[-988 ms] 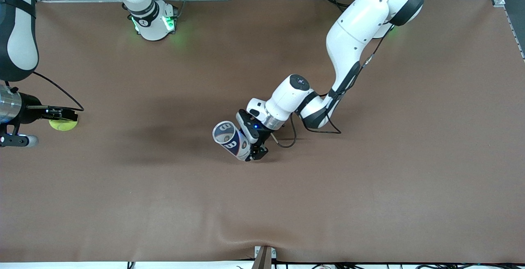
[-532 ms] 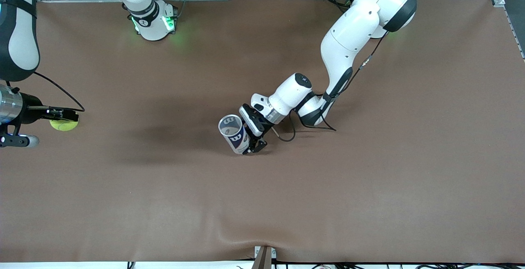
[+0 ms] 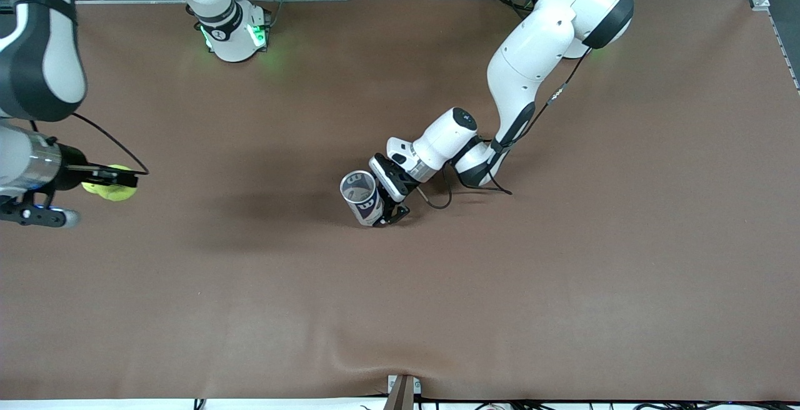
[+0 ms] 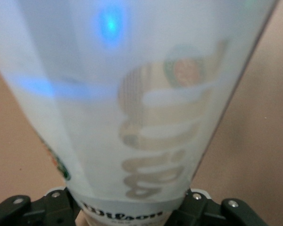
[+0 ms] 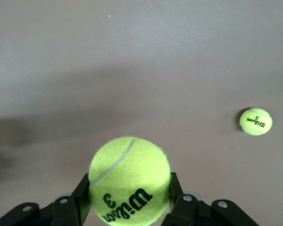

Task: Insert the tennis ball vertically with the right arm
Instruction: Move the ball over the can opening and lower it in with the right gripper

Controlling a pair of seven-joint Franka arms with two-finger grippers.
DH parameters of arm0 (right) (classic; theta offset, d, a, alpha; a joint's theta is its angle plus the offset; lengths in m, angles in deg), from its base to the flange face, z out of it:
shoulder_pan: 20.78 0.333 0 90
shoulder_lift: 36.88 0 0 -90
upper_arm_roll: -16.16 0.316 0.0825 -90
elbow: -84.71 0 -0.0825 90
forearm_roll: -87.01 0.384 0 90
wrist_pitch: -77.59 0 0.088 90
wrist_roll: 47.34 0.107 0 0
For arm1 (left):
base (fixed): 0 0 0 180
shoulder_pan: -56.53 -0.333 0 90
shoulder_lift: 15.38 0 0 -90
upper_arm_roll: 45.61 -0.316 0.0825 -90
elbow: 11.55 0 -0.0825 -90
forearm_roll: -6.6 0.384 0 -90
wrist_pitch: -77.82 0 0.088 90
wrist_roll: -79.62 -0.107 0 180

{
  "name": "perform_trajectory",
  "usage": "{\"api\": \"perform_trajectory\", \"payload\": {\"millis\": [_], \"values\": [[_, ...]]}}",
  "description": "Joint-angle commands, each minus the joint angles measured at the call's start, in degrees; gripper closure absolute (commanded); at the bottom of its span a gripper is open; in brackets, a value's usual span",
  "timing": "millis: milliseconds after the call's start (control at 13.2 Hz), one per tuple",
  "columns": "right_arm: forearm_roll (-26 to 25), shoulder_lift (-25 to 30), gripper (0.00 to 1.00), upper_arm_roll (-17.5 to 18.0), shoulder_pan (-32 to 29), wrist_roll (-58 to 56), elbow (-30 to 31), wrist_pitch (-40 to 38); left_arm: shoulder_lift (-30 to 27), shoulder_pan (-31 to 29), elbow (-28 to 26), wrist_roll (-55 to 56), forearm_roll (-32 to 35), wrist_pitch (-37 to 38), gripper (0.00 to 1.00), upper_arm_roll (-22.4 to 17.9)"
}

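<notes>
Ball (image 5: 129,180) clamped in right gripper's (image 5: 129,197) jaws, lifted; left gripper (image 3: 389,205) clamps can (image 3: 361,197) upright; next, carry over its mouth.

Ball (image 5: 129,180): I see yellow-green felt, black "Wilson 3" print, clamped in right gripper (image 5: 129,197), off the table.
Can (image 3: 361,197): clear Wilson tube, open mouth up, slightly tilted, mid-table, gripped by left gripper (image 3: 389,213).
</notes>
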Motion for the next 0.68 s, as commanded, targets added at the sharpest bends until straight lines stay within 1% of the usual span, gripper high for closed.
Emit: {"api": "perform_trajectory", "payload": {"millis": [0, 228, 380, 608], "values": [[0.44, -0.88, 1.00, -0.03, 3.51, 8.15, -0.71, 0.25, 0.25, 0.53, -0.23, 0.68, -0.95, -1.31, 0.24, -0.05], [2.19, -1.50, 1.00, -0.03, 8.17, 17.82, -0.71, 2.18, 0.69, 0.62, -0.23, 0.68, -0.95, -1.40, 0.24, -0.05], [5.00, -1.50, 1.00, -0.03, 10.10, 23.36, -0.71, 2.27, 1.12, 0.62, -0.14, 0.68, -0.95, -1.40, 0.24, -0.05], [5.62, -1.59, 1.00, -0.03, 15.46, 32.06, -0.71, 3.84, 1.48, 0.62, -0.14, 0.68, -0.95, -1.58, 0.24, -0.05]]}}
